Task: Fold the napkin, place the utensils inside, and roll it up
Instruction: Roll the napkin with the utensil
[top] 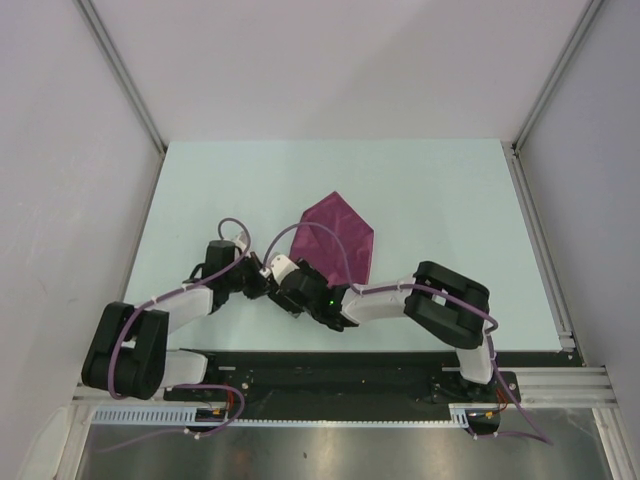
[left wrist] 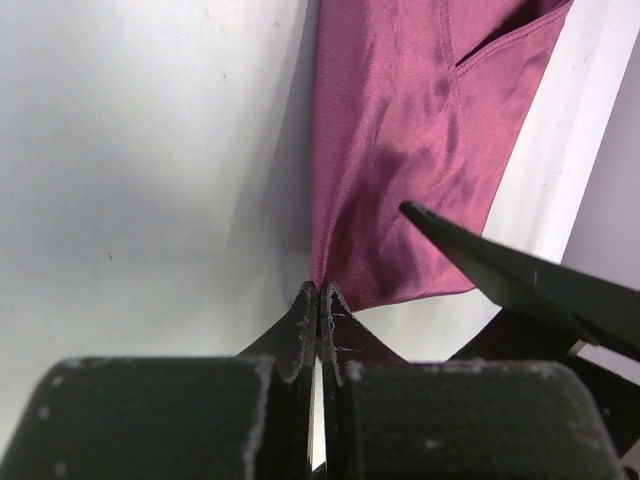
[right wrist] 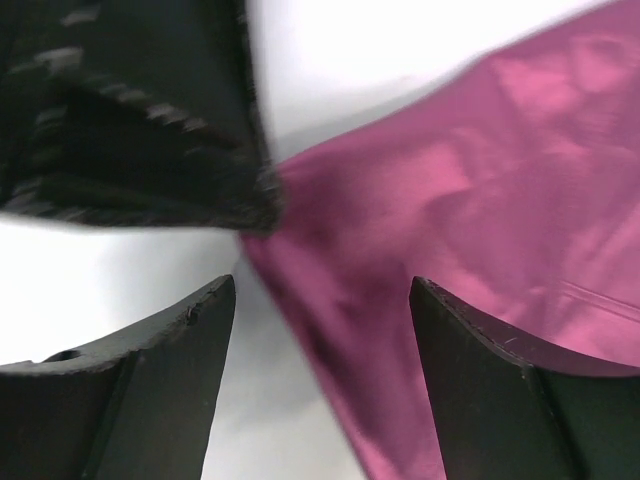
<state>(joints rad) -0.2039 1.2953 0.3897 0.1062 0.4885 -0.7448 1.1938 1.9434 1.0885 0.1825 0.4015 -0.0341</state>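
Observation:
The plum napkin (top: 340,240) lies partly folded in the middle of the table, its near corner drawn toward both grippers. In the left wrist view the cloth (left wrist: 400,150) narrows to a point right at my left gripper (left wrist: 318,290), whose jaws are pressed together on that corner. My right gripper (right wrist: 322,285) stands open just beside it, one finger on each side of the napkin's (right wrist: 480,200) edge, touching nothing. From above, the left gripper (top: 272,282) and right gripper (top: 293,288) nearly meet. The utensils are out of view.
One dark fingertip (left wrist: 520,275) of the right gripper reaches into the left wrist view close to the cloth. The left gripper's body (right wrist: 150,110) fills the top left of the right wrist view. The pale table (top: 200,190) ends at grey walls on three sides.

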